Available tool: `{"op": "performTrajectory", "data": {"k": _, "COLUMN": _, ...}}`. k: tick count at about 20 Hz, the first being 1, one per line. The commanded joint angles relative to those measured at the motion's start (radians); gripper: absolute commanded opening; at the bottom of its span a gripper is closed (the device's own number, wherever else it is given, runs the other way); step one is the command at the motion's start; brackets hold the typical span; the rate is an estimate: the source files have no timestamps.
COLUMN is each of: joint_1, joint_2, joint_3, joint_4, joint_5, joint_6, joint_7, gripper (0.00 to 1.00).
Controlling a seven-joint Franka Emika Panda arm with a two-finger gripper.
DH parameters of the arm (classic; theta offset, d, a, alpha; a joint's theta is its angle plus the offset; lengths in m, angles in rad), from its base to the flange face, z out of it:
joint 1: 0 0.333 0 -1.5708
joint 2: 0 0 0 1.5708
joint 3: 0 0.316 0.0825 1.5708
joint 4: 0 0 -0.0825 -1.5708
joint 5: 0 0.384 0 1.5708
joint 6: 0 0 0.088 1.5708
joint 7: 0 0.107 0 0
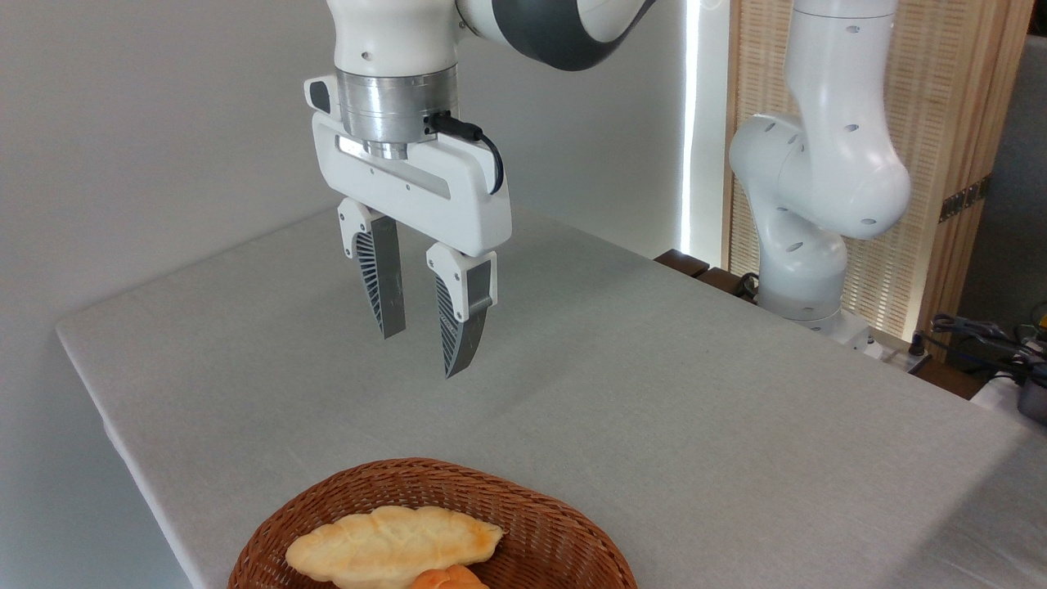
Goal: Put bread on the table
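Only the top of the orange-golden bread [446, 578] shows at the bottom edge, lying in a brown wicker basket [540, 515] beside a longer pale-yellow loaf [393, 546]. The table [654, 409] is covered in light-grey cloth. My gripper [421, 353] hangs open well above the cloth, behind the basket and some way up from it, with nothing between its two ribbed fingers [462, 323].
The arm's white base [810, 245] stands at the table's far right edge, with cables and dark objects [998, 343] beyond it. A wall runs along the left and back. The table's left edge [106, 409] drops off near the basket.
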Motion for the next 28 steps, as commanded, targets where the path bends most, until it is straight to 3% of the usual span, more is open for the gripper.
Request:
{"op": "performTrajectory", "data": {"k": 1, "joint_1": -0.004, "joint_2": 0.009, "joint_3": 0.004, "joint_4": 0.023, "joint_5": -0.001, "joint_6": -0.022, "joint_7": -0.002, "gripper": 1.00}}
{"op": "performTrajectory", "data": {"k": 20, "joint_1": -0.004, "joint_2": 0.009, "joint_3": 0.006, "joint_4": 0.023, "joint_5": 0.000, "joint_6": -0.008, "joint_7": 0.000, "gripper": 1.00}}
{"op": "performTrajectory", "data": {"k": 28, "joint_1": 0.010, "joint_2": 0.001, "joint_3": 0.020, "joint_4": -0.001, "joint_5": 0.000, "joint_6": 0.013, "joint_7": 0.046, "gripper": 1.00}}
